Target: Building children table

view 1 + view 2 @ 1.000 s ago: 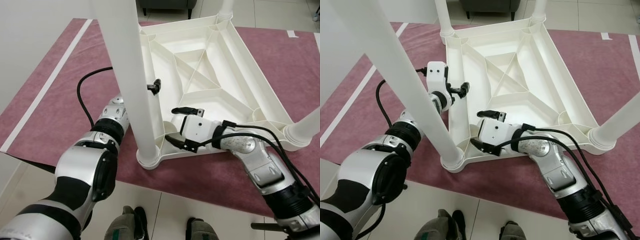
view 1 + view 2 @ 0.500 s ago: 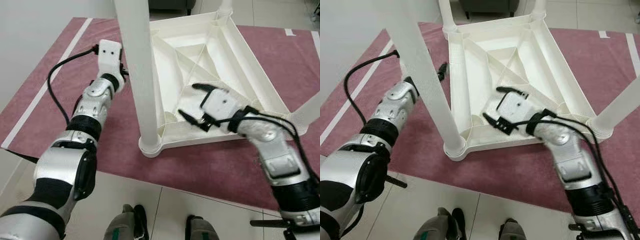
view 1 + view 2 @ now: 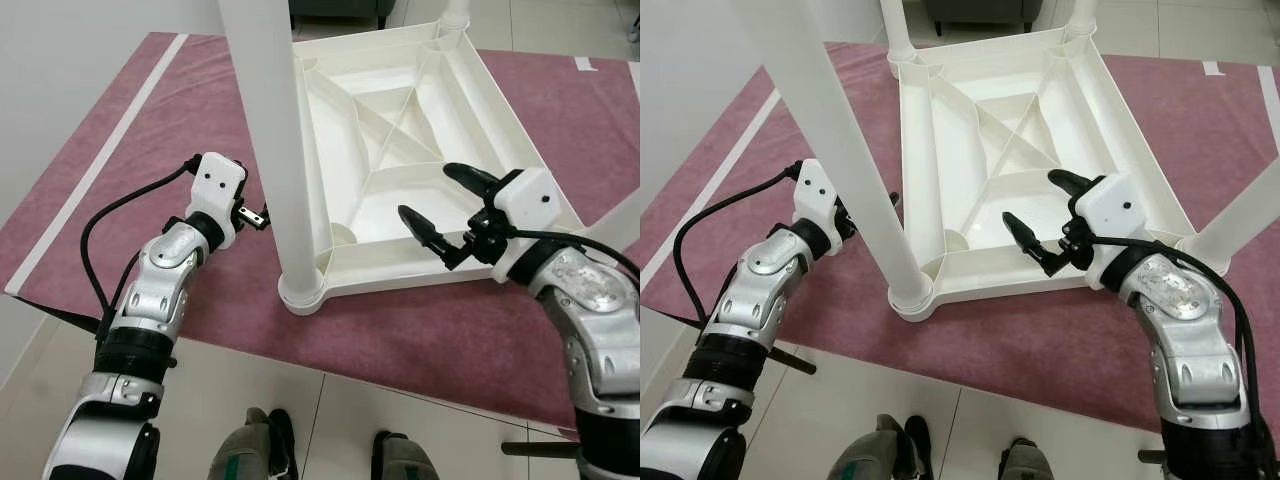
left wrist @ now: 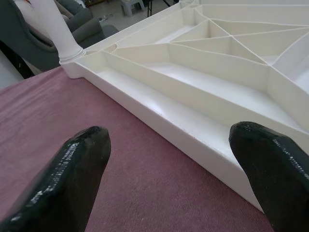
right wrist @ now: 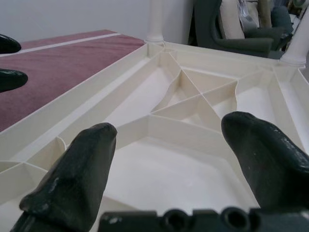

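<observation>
A white children's table (image 3: 400,130) lies upside down on a maroon cloth (image 3: 120,190), its near leg (image 3: 268,140) rising at twelve o'clock. The left gripper (image 3: 256,215) hovers at nine o'clock of that leg. The right gripper (image 3: 445,208), fingers spread, hangs over the table's three-o'clock corner.

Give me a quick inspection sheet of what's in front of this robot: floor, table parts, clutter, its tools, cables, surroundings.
Surface: maroon cloth with a white stripe, on a raised table above pale floor tiles.
Job's things: white plastic table top lies upside down on the cloth, ribs up; white legs stand in its corners, the nearest leg upright.
Clutter: nothing seen.
Tools: left tool open, low over the cloth beside the top's outer edge; right tool open, above the ribbed underside, holding nothing.
Cables: black cable loops along the left arm; black cables run along the right forearm.
Surroundings: dark armchair beyond the cloth.
</observation>
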Motion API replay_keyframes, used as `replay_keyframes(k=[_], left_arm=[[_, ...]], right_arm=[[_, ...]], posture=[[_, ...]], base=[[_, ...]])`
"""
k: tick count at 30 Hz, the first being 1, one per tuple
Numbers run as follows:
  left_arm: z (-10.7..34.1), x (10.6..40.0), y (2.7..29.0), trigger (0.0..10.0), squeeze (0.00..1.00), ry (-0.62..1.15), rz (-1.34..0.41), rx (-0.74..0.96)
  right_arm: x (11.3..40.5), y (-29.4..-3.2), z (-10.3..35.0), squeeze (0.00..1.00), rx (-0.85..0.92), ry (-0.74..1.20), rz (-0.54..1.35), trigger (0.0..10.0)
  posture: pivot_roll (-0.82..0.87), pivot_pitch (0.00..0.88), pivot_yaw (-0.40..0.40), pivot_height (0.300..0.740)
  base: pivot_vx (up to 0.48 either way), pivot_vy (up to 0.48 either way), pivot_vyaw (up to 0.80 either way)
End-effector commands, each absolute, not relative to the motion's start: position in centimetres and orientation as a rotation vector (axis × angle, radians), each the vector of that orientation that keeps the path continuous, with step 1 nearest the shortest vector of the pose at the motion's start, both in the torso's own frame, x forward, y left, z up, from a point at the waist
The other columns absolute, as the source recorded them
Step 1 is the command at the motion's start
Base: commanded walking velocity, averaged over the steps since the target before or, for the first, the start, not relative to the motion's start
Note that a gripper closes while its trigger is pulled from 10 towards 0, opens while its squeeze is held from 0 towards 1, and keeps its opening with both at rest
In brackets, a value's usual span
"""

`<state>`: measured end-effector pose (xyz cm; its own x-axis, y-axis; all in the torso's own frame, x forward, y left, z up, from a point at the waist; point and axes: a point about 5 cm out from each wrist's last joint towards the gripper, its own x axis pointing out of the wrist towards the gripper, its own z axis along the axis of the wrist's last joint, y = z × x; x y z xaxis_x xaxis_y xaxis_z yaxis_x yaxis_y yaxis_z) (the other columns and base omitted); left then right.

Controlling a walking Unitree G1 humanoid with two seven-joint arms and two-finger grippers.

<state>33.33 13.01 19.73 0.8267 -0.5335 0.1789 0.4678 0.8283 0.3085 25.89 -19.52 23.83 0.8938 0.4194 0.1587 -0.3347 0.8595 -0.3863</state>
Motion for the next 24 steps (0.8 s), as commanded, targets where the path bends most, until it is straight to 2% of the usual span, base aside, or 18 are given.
replay_keyframes(k=[1, 2, 3, 7, 8, 9, 10, 11, 13, 16, 17, 23, 24], left_arm=[[19.5, 32.6, 13.5, 10.0, 0.00, -0.262, -0.544, 0.288], [19.5, 32.6, 13.5, 10.0, 0.00, -0.262, -0.544, 0.288], [19.3, 30.6, 14.1, 10.0, 0.00, -0.268, -0.571, 0.308], [19.1, 28.7, 14.2, 10.0, 0.00, -0.250, -0.646, 0.313], [18.8, 27.4, 14.2, 10.0, 0.00, -0.214, -0.723, 0.310], [18.8, 27.4, 14.2, 10.0, 0.00, -0.214, -0.723, 0.310], [18.5, 25.9, 14.1, 10.0, 0.00, -0.166, -0.830, 0.307], [18.5, 25.9, 14.1, 10.0, 0.00, -0.166, -0.830, 0.307], [18.1, 23.5, 13.9, 10.0, 0.00, -0.077, -0.991, 0.293], [17.9, 22.8, 13.8, 10.0, 0.00, -0.051, -1.035, 0.292], [17.8, 22.3, 13.5, 10.0, 1.00, -0.041, -1.044, 0.294], [17.7, 21.8, 13.4, 10.0, 1.00, -0.024, -1.027, 0.297], [17.7, 22.2, 13.5, 10.0, 0.00, -0.026, -0.968, 0.298]], right_arm=[[25.4, -19.8, 23.6, 0.00, -0.312, -0.242, 0.334, 10.0], [25.4, -19.8, 23.6, 0.00, -0.312, -0.242, 0.334, 10.0], [24.2, -20.2, 21.9, 0.00, -0.213, -0.217, 0.220, 10.0], [23.2, -20.3, 20.9, 0.00, -0.165, -0.190, 0.191, 10.0], [22.7, -20.4, 20.5, 0.00, -0.144, -0.174, 0.183, 10.0], [22.7, -20.4, 20.5, 0.00, -0.144, -0.174, 0.183, 10.0], [22.3, -20.8, 20.1, 0.00, -0.130, -0.157, 0.175, 10.0], [22.3, -20.8, 20.1, 0.00, -0.130, -0.157, 0.175, 10.0], [21.6, -21.5, 19.5, 0.00, -0.111, -0.123, 0.181, 10.0], [21.4, -22.1, 19.3, 0.00, -0.118, -0.105, 0.187, 10.0], [21.1, -22.8, 19.1, 0.00, -0.120, -0.088, 0.159, 10.0], [20.8, -23.4, 18.9, 0.00, -0.109, -0.075, 0.122, 10.0], [20.7, -23.6, 18.8, 0.00, -0.101, -0.073, 0.103, 10.0]], posture=[[-0.09, 0.146, 0.144, 0.740], [-0.09, 0.146, 0.144, 0.740], [-0.09, 0.140, 0.144, 0.740], [-0.08, 0.139, 0.142, 0.740], [-0.08, 0.140, 0.140, 0.740], [-0.08, 0.140, 0.140, 0.740], [-0.08, 0.142, 0.138, 0.740], [-0.08, 0.142, 0.138, 0.740], [-0.08, 0.144, 0.133, 0.740], [-0.08, 0.146, 0.133, 0.740], [-0.08, 0.146, 0.131, 0.740], [-0.09, 0.148, 0.132, 0.740], [-0.09, 0.145, 0.129, 0.740]], base=[[0.000, 0.000, 0.00], [0.000, 0.000, 0.00], [0.000, 0.000, 0.00], [0.000, 0.000, 0.00], [0.000, 0.000, 0.00], [0.000, 0.000, 0.00], [0.000, 0.000, 0.00], [0.000, 0.000, 0.00], [0.000, 0.000, 0.00], [0.000, 0.000, 0.00], [0.000, 0.000, 0.00], [0.000, 0.000, 0.00], [0.000, 0.000, 0.00]])
